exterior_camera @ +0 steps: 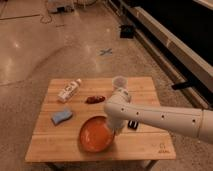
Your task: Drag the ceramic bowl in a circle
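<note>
Wooden surface carries the ceramic bowl near its front edge; gripper sits at the bowl's right rim; its state cannot be told.

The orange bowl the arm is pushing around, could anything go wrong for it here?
Possibly. The ceramic bowl sits near the front edge of the wooden table, so a wide circle might tip it off. The gripper is at its right rim and could slip. The blue sponge lies close enough to get bumped.
</note>
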You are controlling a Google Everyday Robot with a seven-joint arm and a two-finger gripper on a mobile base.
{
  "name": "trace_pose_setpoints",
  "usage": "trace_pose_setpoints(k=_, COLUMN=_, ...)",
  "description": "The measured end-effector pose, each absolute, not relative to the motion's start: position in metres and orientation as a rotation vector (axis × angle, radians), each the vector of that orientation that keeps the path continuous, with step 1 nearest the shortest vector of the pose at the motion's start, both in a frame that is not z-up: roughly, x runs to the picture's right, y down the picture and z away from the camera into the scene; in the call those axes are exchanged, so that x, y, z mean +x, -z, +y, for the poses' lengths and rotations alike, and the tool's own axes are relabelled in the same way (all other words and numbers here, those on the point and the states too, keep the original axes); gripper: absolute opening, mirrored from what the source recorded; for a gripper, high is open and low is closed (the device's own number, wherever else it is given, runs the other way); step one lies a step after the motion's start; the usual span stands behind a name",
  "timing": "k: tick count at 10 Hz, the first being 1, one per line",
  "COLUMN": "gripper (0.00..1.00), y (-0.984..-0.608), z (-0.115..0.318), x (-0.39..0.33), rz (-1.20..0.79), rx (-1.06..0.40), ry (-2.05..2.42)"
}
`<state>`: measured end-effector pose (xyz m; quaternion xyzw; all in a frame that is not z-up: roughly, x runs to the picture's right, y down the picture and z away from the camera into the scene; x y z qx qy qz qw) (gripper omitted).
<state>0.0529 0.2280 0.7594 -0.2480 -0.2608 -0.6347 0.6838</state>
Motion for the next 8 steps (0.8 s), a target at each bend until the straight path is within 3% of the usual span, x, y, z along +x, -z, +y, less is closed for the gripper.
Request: trace_pose_setpoints(k=8, gripper=0.28, y=-0.757, z=0.219, x=0.03, rz=-0.571, rx=-0.528, ry=1.433)
